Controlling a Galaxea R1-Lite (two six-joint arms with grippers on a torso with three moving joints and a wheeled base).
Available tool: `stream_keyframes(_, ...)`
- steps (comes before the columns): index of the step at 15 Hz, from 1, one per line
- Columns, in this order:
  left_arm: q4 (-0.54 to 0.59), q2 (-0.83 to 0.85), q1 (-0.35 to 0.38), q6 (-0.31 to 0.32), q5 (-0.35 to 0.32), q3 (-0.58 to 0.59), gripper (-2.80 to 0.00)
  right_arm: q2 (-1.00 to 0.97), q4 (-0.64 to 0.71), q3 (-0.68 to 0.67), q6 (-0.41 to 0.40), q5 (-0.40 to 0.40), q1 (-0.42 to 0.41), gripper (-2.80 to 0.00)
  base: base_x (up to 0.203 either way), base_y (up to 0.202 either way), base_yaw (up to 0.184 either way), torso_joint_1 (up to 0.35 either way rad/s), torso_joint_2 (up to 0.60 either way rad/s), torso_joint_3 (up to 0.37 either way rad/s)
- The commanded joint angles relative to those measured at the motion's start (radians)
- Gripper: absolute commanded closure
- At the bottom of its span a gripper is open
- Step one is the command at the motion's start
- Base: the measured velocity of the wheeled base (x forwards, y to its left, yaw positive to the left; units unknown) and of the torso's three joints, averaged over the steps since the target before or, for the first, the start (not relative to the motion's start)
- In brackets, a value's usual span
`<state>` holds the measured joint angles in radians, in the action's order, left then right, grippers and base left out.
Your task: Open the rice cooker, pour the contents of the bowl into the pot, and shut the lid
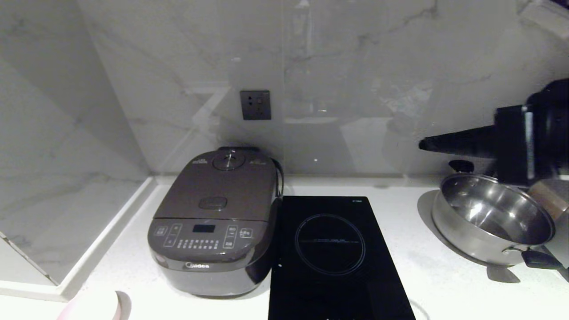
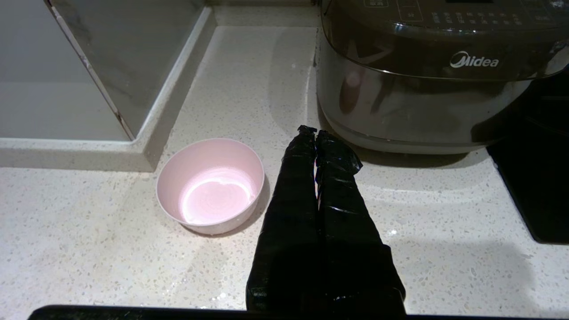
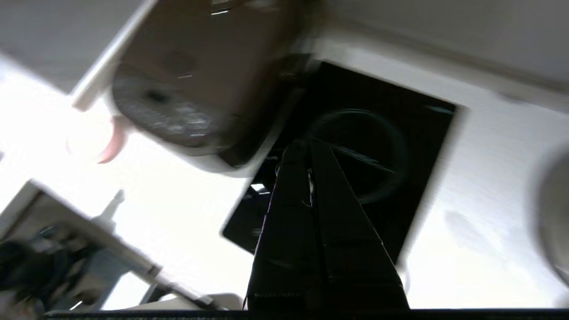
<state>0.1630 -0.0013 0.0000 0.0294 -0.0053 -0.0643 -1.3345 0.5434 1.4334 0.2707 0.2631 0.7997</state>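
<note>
Left hand [image 2: 315, 133] sits low over the counter [image 2: 111, 266], fingers pressed together & holding nothing, w/ the pink bowl [image 2: 210, 184] just beside it and the rice cooker [image 2: 426, 84] right ahead. Right hand [image 1: 424, 144] is up above the steel pan [image 1: 491, 218] at the right edge, fingers also together, empty. Cooker's lid [image 1: 222, 186] is down, next to the black cooktop [image 1: 331, 249].

A black glass induction hob [image 1: 331, 253] with a ring marking lies at six o'clock on the speckled white stone counter [image 1: 409, 249]. A shiny steel pan [image 1: 491, 220] with black handles sits at three o'clock. A dark wall socket [image 1: 255, 105] sits at twelve o'clock on the grey marble backsplash [image 1: 355, 80].
</note>
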Motion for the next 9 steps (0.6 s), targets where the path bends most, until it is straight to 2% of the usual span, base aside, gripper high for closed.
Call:
stream_keyframes(1,0.001,0.000,0.000,0.002,-0.003,-0.001,0.00,0.137,0.003,-0.065,0.001,0.054,-0.025,0.00,0.000,0.000,0.000,0.000,0.00,0.000)
stream_keyframes(3,0.001,0.000,0.000,0.003,-0.004,-0.002,0.00,0.239,0.004,-0.131,-0.009,0.119,-0.055,0.00,0.000,0.000,0.000,0.000,0.00,0.000)
stream_keyframes(7,0.001,0.000,0.000,0.001,-0.001,-0.002,0.00,0.394,0.004,-0.218,-0.070,0.154,-0.292,0.00,0.000,0.000,0.000,0.000,0.00,0.000)
stream_keyframes(9,0.001,0.000,0.000,0.000,-0.001,-0.002,0.00,0.501,0.001,-0.283,-0.120,0.205,-0.361,0.00,0.000,0.000,0.000,0.000,0.00,0.000)
